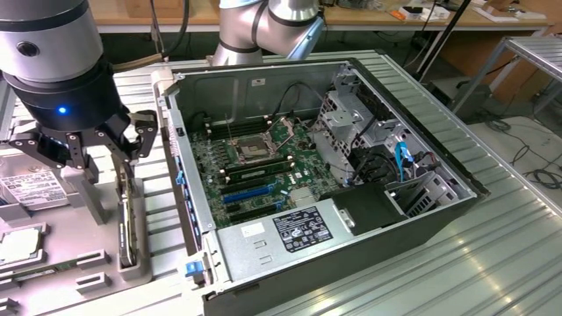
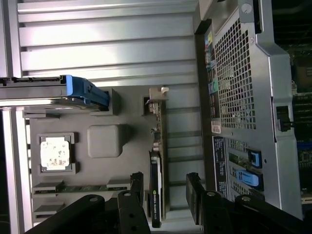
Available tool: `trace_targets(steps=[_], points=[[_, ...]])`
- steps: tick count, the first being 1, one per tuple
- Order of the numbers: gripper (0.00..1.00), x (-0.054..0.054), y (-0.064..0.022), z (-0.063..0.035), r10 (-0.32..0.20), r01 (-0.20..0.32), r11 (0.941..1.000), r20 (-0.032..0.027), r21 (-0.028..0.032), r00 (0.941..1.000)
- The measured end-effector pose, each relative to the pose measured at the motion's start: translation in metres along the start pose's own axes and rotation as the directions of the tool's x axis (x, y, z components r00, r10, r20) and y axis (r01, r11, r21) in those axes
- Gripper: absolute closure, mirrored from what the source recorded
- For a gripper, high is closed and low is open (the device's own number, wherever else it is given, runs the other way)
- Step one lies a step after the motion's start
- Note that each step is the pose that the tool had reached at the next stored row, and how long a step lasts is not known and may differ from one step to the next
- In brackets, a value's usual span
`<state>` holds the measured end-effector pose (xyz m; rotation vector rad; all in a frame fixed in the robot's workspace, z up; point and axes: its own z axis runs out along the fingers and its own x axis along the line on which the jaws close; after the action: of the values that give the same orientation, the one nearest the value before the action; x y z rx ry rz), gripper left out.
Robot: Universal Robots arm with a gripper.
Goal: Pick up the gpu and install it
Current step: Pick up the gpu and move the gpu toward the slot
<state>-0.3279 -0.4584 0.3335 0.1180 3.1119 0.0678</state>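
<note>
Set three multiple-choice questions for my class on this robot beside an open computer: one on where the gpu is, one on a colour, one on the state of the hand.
1. Where is the gpu?
A. On edge in the grey holder beside the case
B. Inside the case
C. Lifted in the hand

2. What colour is the light on the arm?
A. Red
B. Green
C. Blue

3. What state is the hand in?
A. Shut on the gpu
B. Open, fingers apart
C. Shut on nothing

Answers:
1. A: the gpu stands in a slot of the holder, outside the case.
2. C: a blue dot glows on the arm's dark end.
3. B: the wrist view shows a gap between each finger and the gpu.
</note>
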Motion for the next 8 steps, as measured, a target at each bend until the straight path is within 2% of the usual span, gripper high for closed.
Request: trace_targets(steps=[8], points=[[0.52,0.0008,-0.0004,0.0071,0.0,0.0,1.0,0.0,0.0,1.0]])
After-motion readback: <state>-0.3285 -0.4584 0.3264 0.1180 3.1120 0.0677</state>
